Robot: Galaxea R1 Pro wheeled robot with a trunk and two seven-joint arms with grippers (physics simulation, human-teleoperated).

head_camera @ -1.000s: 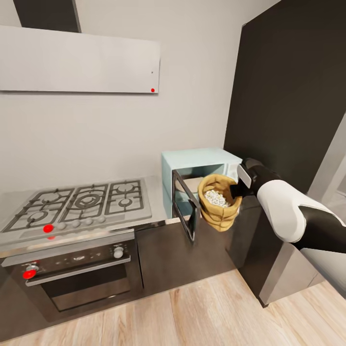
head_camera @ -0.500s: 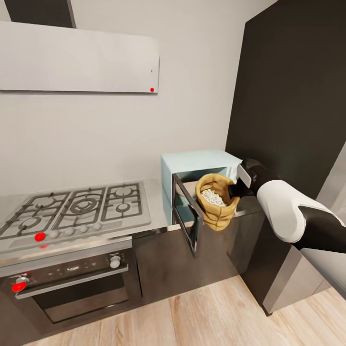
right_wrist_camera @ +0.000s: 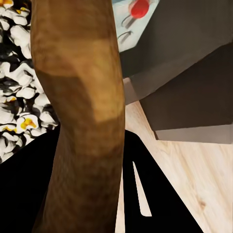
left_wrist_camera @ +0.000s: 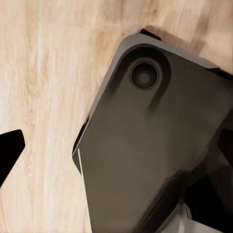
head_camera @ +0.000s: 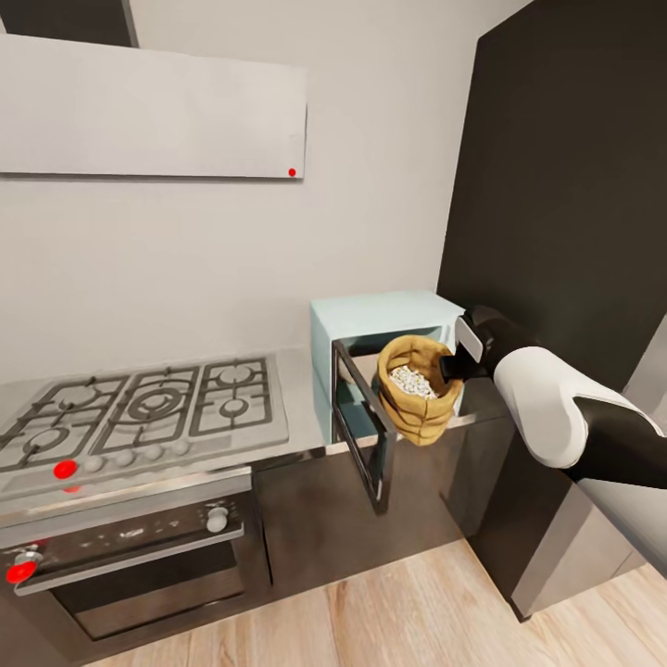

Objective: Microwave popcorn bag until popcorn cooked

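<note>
The mustard-tan popcorn bag [head_camera: 419, 408] hangs in the air just in front of the pale mint-blue microwave [head_camera: 375, 313], whose dark glass door [head_camera: 359, 421] stands swung open. White popcorn [head_camera: 412, 381] fills the bag's mouth. My right gripper [head_camera: 451, 367] is shut on the bag's rolled rim [right_wrist_camera: 80, 116], with popcorn [right_wrist_camera: 17, 97] beside it in the right wrist view. The bag's bottom sits lower than the countertop [head_camera: 298, 394] edge. My left gripper [left_wrist_camera: 116, 150] is open over pale wood floor [left_wrist_camera: 43, 73], its fingertips [left_wrist_camera: 8, 150] dark at the picture's edges.
A steel gas hob [head_camera: 139, 412] lies left of the microwave, with a black-and-steel oven [head_camera: 130, 556] under it. A tall dark cabinet [head_camera: 556, 185] stands right of the microwave. A grey hood [head_camera: 148, 111] hangs on the wall. My dark base [left_wrist_camera: 155, 145] lies below the left gripper.
The head view has shifted, so the hob and oven sit lower and further left. The bag stays in my right gripper before the open microwave, barely moved.
</note>
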